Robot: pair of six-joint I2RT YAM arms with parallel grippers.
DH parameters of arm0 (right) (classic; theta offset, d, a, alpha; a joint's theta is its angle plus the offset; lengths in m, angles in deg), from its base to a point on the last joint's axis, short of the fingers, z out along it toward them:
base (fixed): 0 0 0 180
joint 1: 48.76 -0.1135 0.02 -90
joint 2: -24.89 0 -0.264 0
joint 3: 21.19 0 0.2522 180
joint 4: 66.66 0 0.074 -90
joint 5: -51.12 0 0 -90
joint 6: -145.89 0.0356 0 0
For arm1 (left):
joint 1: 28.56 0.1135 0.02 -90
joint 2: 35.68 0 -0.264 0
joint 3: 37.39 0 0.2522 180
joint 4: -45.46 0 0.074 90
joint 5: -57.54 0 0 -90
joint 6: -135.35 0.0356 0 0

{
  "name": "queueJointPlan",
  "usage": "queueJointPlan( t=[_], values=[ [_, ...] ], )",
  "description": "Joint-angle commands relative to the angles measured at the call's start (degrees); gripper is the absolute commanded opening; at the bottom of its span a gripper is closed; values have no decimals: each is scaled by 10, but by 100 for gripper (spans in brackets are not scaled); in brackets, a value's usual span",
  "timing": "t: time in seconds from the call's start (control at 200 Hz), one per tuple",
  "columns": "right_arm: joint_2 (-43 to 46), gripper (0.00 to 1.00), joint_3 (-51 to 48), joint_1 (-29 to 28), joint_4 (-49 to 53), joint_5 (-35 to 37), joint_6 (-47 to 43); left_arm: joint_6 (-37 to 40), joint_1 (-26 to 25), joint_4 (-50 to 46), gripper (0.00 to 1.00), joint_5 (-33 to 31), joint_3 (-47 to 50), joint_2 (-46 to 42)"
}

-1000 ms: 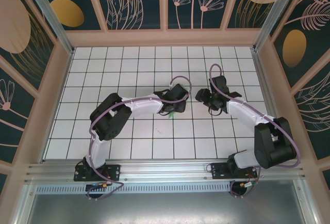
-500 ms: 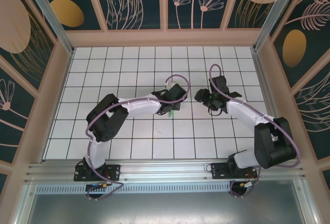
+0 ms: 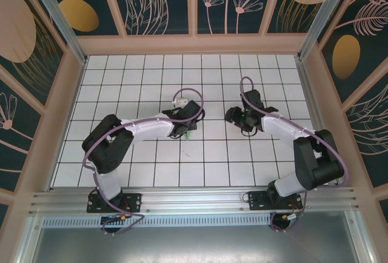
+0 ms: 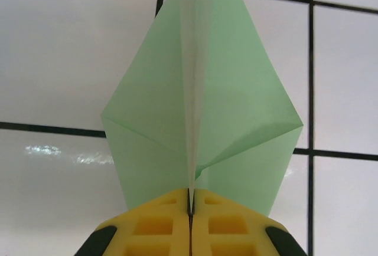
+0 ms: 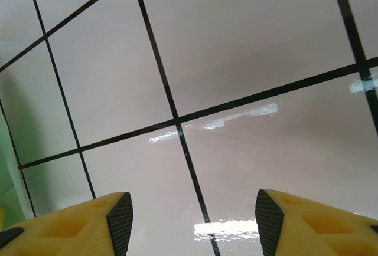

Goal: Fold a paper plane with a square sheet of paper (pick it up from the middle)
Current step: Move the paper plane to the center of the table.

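The pale green sheet of paper is folded into a pointed paper plane (image 4: 236, 91) with a centre crease, its nose pointing toward the near side of the table. My left gripper (image 4: 191, 194) is shut on the raised centre fold around the middle of the plane, the yellow fingers (image 4: 159, 220) pressed together. From above, the left gripper (image 3: 185, 129) sits near the table's middle with a bit of green paper (image 3: 190, 135) showing under it. My right gripper (image 5: 194, 209) is open above bare tiles, nothing between its pads. In the top view the right gripper (image 3: 230, 116) hovers about two tiles right of the left one.
The white gridded table (image 3: 139, 69) is ringed by a wooden frame (image 3: 194, 43) with patterned walls. A metal rail (image 3: 194, 199) runs along the near edge by the arm bases. A green sliver (image 5: 6, 173) shows at the left edge of the right wrist view.
The left gripper has shut on the paper and moved about one tile to the left with it. The right gripper has drifted slightly left and stays open.
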Motion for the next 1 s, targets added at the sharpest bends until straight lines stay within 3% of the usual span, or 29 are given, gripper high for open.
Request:
queueJointPlan(
  t=[0.0, 0.165, 0.32, 0.34, 0.37, 0.405, 0.48, 0.565, 0.666, 0.776, 0.836, 0.926, 0.991],
  values=[
    [-10, 60, 22, -9, -1, 0, -7, 13, 3, 25, 12, 32, 29, -16],
    [-7, 60, 38, -10, 16, 20, -20, 39, 3, 10, 21, 47, 25, -12],
    [19, 62, 54, -9, 21, 48, -51, 48, 4, -6, 49, 46, 15, -51],
    [26, 66, 56, -9, 20, 54, -57, 48, 3, -11, 50, 45, 10, -58],
    [37, 89, 59, -8, 20, 71, -66, 51, 3, -18, 50, 43, 3, -66],
    [54, 97, 64, -5, 22, 92, -76, 54, 3, -20, 52, 40, -2, -93],
    [87, 99, 74, 9, 24, 159, -95, 59, 7, -7, 66, 21, 6, -145],
    [120, 99, 81, 35, 15, 236, -116, 80, 28, 18, 74, 7, 27, -203],
    [155, 99, 43, 57, -74, 311, -195, 109, 84, 52, 85, -28, 75, -259],
    [151, 99, -46, 71, -218, 311, -368, 141, 174, 119, 93, -54, 153, -308],
    [125, 99, -68, 88, -259, 354, -377, 166, 221, 149, 98, -71, 182, -324],
    [104, 99, -112, 152, -326, 260, -358, 191, 301, 198, 99, -76, 223, -336],
    [103, 99, -166, 176, -426, 233, -350, 206, 345, 225, 99, -100, 239, -341]
  ],
)
